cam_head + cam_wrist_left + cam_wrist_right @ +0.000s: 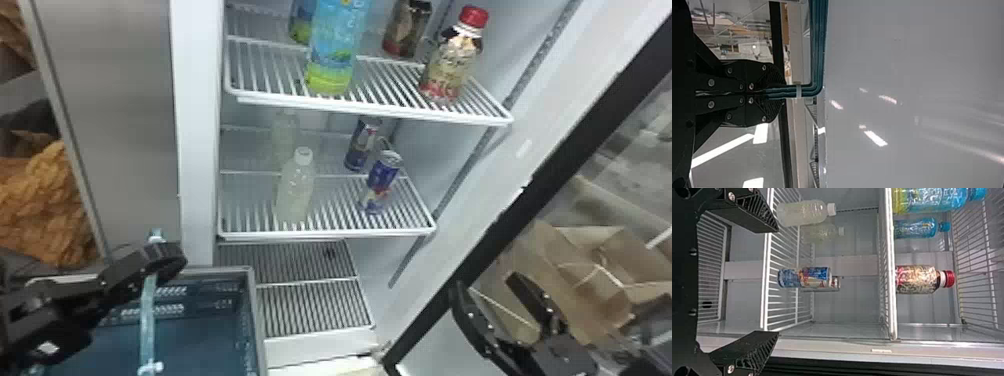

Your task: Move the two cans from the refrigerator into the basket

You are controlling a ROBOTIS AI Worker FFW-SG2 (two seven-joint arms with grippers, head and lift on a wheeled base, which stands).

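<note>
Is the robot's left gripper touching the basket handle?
Touching: the left wrist view shows the left gripper closed on the basket handle, one finger on each side.

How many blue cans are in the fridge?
2. The front can stands on the middle shelf, right of the front pale bottle. The back can stands behind it, slightly left. More could be hidden behind them.
</note>
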